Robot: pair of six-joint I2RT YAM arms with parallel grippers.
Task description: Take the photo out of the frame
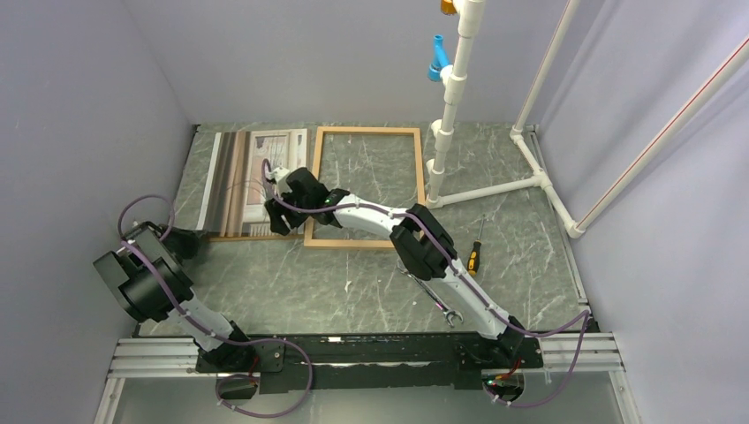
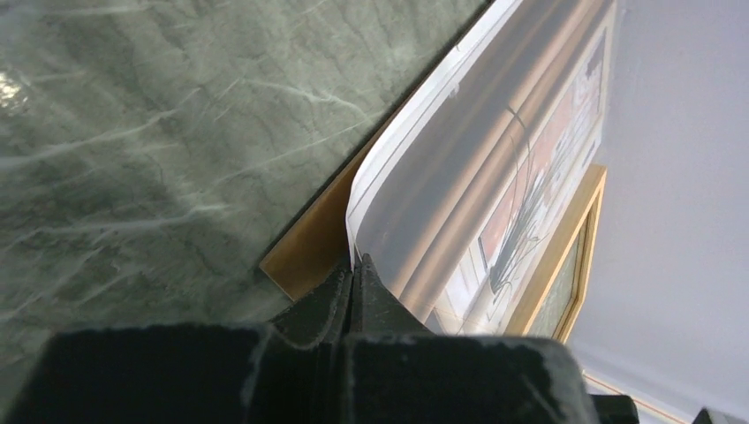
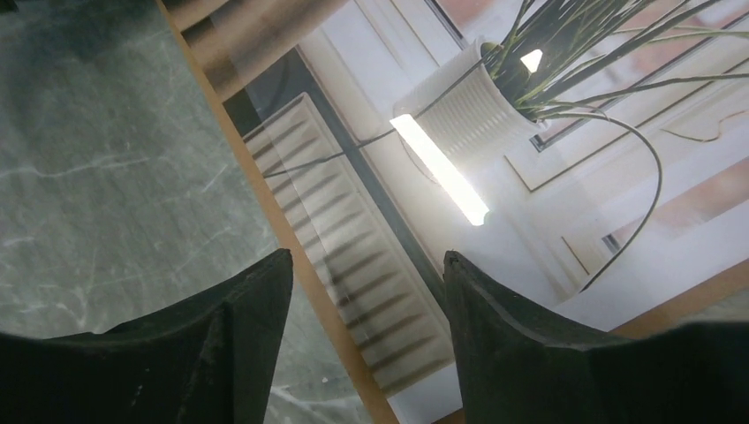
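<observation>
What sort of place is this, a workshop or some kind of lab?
Probably a robot test booth in a lab: two robot arms bolted at the edge of a marbled table, plain grey walls closing it in, and a white pipe stand.

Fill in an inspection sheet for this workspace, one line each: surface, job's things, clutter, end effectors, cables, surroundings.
Surface: green marbled table.
Job's things: the photo lies left of the empty frame, on a brown backing board. Its near corner curls up off the board.
Clutter: a screwdriver and a wrench lie beside the right arm. A white pipe stand is at the back right.
End effectors: the left end effector is shut on the photo's curled corner. The right end effector is open above the photo's edge.
Cables: purple cables loop along both arms.
Surroundings: plain grey walls on three sides.
</observation>
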